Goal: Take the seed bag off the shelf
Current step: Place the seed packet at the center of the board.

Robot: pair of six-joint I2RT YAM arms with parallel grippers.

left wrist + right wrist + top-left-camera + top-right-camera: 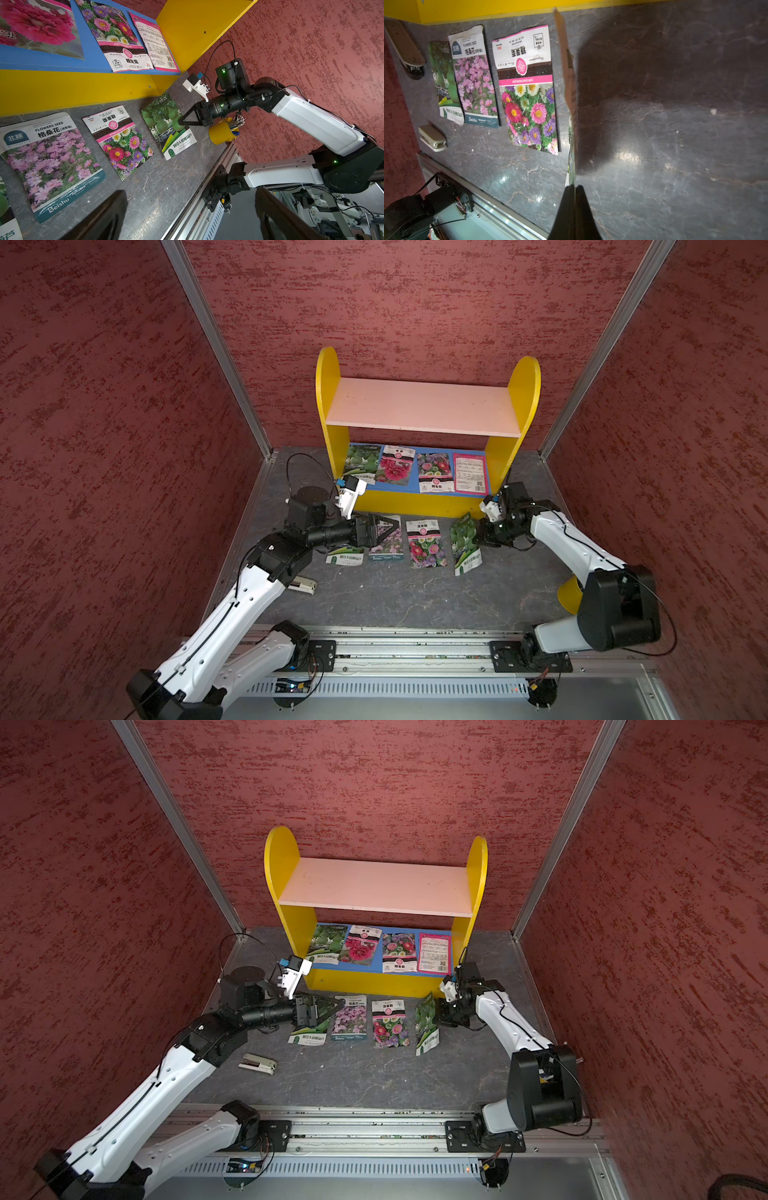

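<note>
We see the right end effector (574, 188) pressed together on one edge of a green gourd-print seed bag (465, 543). The bag is clear of the small wooden shelf with yellow round-topped sides (328, 377) and sits low in front of it. It stands tilted on edge at the right end of a row of flat bags on the dark marbled worktop (395, 597), just beside the aster-print seed bag (426, 547). Whether its lower edge touches the worktop we cannot tell.

The bag's long axis runs from the shelf front toward the rail. Its raised edge is the pinched one, and the rest slopes down and leftward from the right end effector, toward the row. We judge that letting go would drop the raised edge to the right, onto bare worktop.

The left end effector (388, 526) hovers spread and empty over the pink cosmos-print seed bag (386, 539).

Four bags lie on the shelf's blue lower board (415, 487). The pink text-printed bag (469, 472) is nearest the right arm, and another gourd-print bag (361, 462) is nearest the left.
</note>
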